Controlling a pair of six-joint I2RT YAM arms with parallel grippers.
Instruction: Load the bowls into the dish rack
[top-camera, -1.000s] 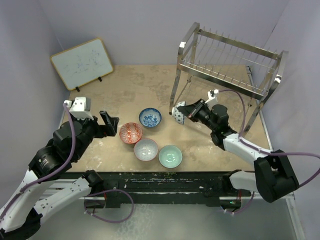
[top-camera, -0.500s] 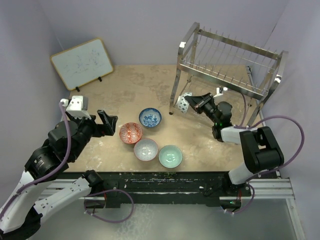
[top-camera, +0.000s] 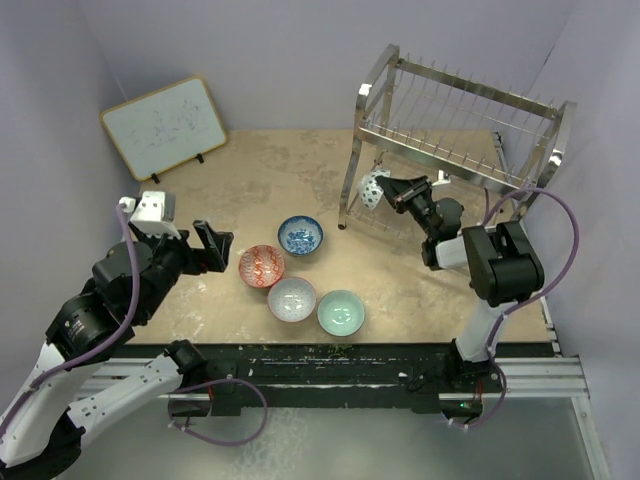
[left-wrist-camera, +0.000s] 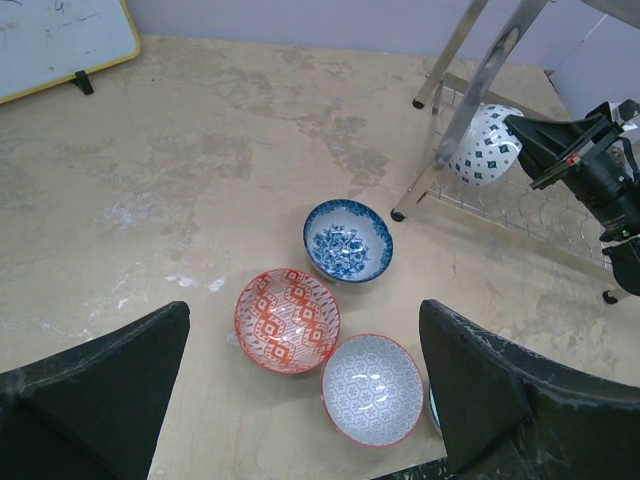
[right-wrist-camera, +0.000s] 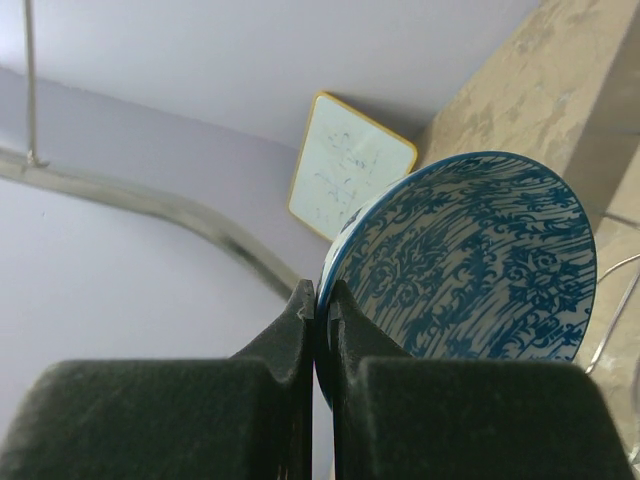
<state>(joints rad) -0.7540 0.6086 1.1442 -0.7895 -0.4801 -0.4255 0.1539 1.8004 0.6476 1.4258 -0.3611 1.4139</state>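
Over mottled tan table (top-camera: 270, 165), right end effector (top-camera: 392, 190) clamps bowl (top-camera: 373, 187), left end effector (top-camera: 214, 243) gapes.

Black-and-white arms (top-camera: 112, 288) — purple cables (top-camera: 576, 240) (looped)

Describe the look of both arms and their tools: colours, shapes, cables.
The left arm and right arm have chunky black joints, white lower links and looping mauve cables. A white box sits on the left wrist. The left tool and right tool each have two thick, wedge-shaped matte black fingers.
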